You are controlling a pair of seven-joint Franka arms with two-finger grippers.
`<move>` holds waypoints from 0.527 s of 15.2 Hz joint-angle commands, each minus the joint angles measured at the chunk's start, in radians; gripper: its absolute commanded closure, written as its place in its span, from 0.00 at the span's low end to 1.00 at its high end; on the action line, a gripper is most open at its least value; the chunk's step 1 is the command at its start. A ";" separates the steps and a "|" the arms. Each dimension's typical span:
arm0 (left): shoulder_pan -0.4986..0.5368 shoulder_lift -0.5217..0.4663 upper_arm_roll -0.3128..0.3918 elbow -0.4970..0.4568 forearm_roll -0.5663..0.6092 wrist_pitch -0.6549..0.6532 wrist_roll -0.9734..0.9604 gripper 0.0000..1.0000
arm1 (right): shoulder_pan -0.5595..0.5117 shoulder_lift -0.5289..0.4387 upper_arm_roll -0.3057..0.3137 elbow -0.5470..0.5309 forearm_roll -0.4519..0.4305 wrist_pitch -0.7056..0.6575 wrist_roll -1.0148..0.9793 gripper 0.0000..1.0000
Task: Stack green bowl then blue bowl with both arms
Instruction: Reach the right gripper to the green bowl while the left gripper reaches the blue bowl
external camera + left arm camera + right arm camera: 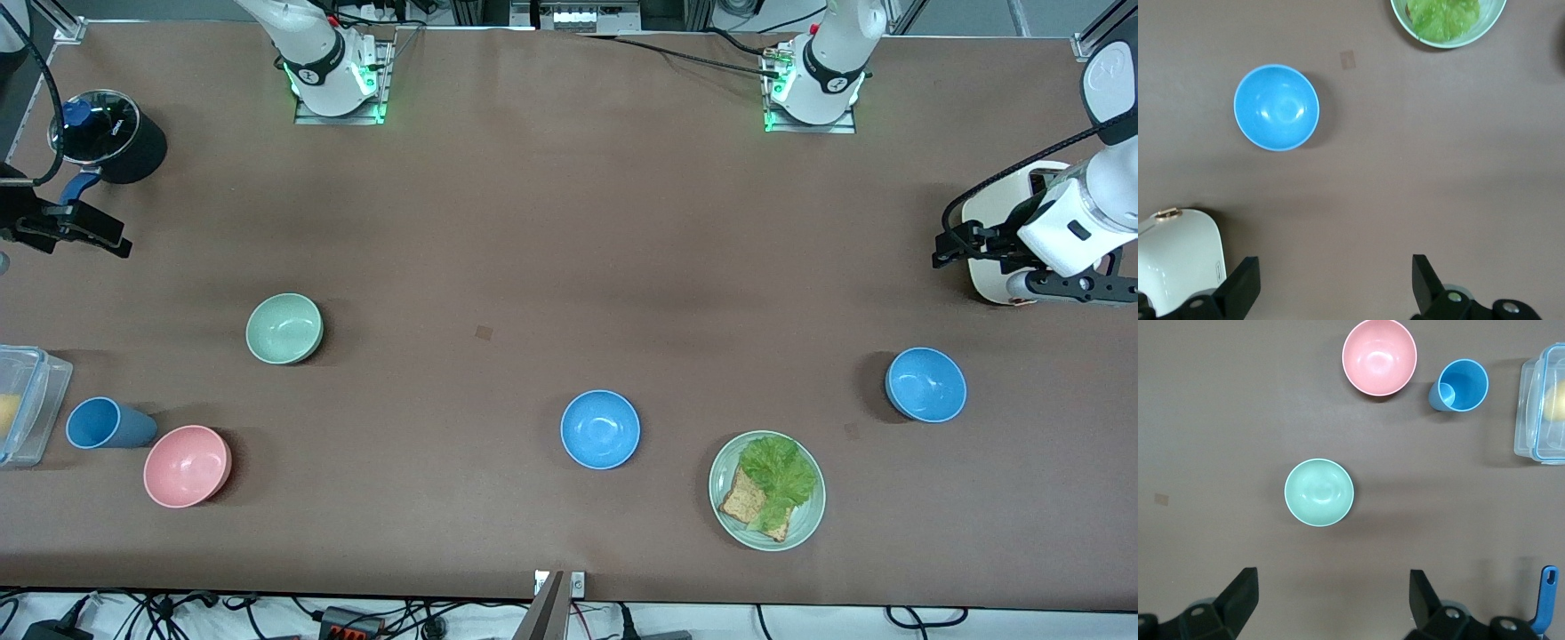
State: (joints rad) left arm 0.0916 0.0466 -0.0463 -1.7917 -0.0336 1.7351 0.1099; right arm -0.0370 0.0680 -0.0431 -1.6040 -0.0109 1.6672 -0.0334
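Both arms wait raised at the ends of the table, neither holding anything. The left gripper hangs over the table at the left arm's end, just beside a white appliance; in its wrist view the fingers stand wide apart with only bare table between them. The right gripper hangs over the right arm's end of the table near a black pot with a glass lid and a blue handle; its fingers are likewise spread wide and empty. The green bowl sits upright and alone on the brown table, toward the right arm's end, farther from the front camera than the pink bowl and the blue cup, which stands upright close beside the pink bowl. A clear lidded container sits at the table edge just beside the cup; its contents look yellow, but I cannot tell what they are. Two blue bowls stand upright and well apart: one blue bowl toward the left arm's end, the other, a second blue bowl, near mid-table and nearer the front camera. Between them, nearest the camera, a pale green plate carries lettuce and bread. No bowl is stacked on another.
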 commanded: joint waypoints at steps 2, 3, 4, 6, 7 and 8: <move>0.016 0.022 0.000 0.040 -0.019 -0.043 0.039 0.00 | -0.001 -0.027 0.003 -0.028 -0.009 0.002 -0.011 0.00; 0.019 0.032 0.002 0.040 -0.020 -0.043 0.043 0.00 | -0.001 -0.027 0.003 -0.028 -0.009 0.003 -0.013 0.00; 0.020 0.036 0.008 0.040 -0.028 -0.043 0.047 0.00 | -0.001 -0.025 0.003 -0.028 -0.009 0.005 -0.011 0.00; 0.026 0.041 0.008 0.040 -0.028 -0.043 0.044 0.00 | -0.001 -0.017 0.003 -0.028 -0.012 0.006 -0.013 0.00; 0.025 0.058 0.006 0.041 -0.028 -0.043 0.042 0.00 | -0.001 -0.004 0.003 -0.028 -0.014 0.011 -0.011 0.00; 0.025 0.068 0.006 0.041 -0.026 -0.043 0.044 0.00 | -0.003 0.024 0.003 -0.028 -0.015 0.020 -0.011 0.00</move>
State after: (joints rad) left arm 0.1108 0.0759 -0.0403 -1.7863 -0.0340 1.7160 0.1266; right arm -0.0370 0.0719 -0.0431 -1.6131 -0.0109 1.6687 -0.0337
